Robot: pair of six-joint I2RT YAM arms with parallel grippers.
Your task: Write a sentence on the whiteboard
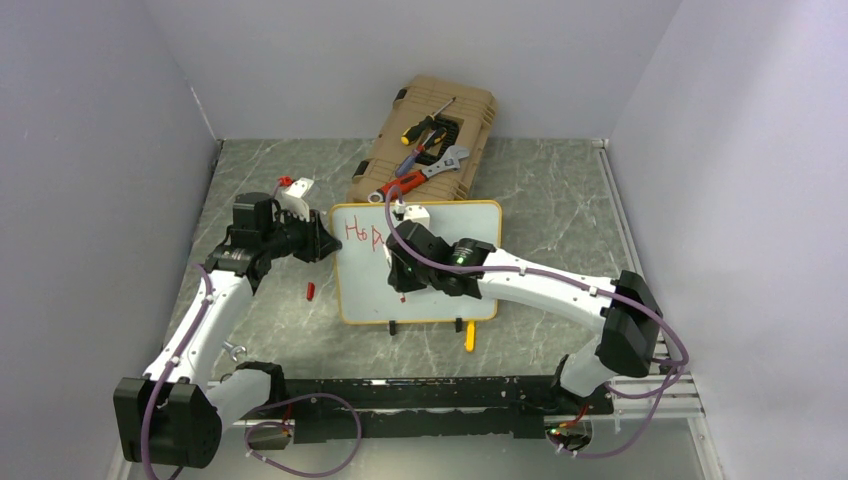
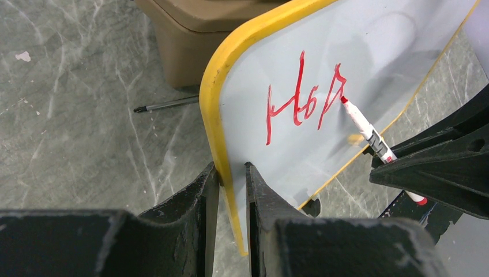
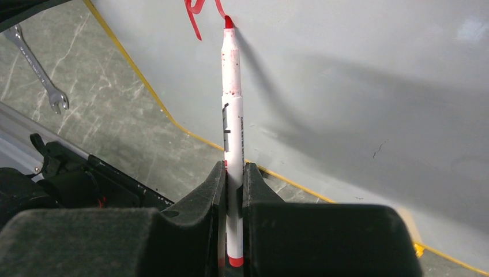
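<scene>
Where seemingly marble tabletop [image 1: 560,200] meets pale walls [image 1: 330,60], left pincer [image 2: 230,173] clamps whiteboard [image 1: 362,290], right pincer [image 3: 233,173] clamps marker [image 3: 232,104].

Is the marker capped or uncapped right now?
Uncapped: the marker shows a bare red tip against the whiteboard, at the last red letter.

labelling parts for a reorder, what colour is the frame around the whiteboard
Yellow-orange: the frame edges the whiteboard, and it shows best in the left wrist view.

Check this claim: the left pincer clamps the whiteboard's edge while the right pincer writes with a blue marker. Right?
No: the marker in the right pincer is red, as the right wrist view shows. The left pincer does clamp the whiteboard edge.
</scene>
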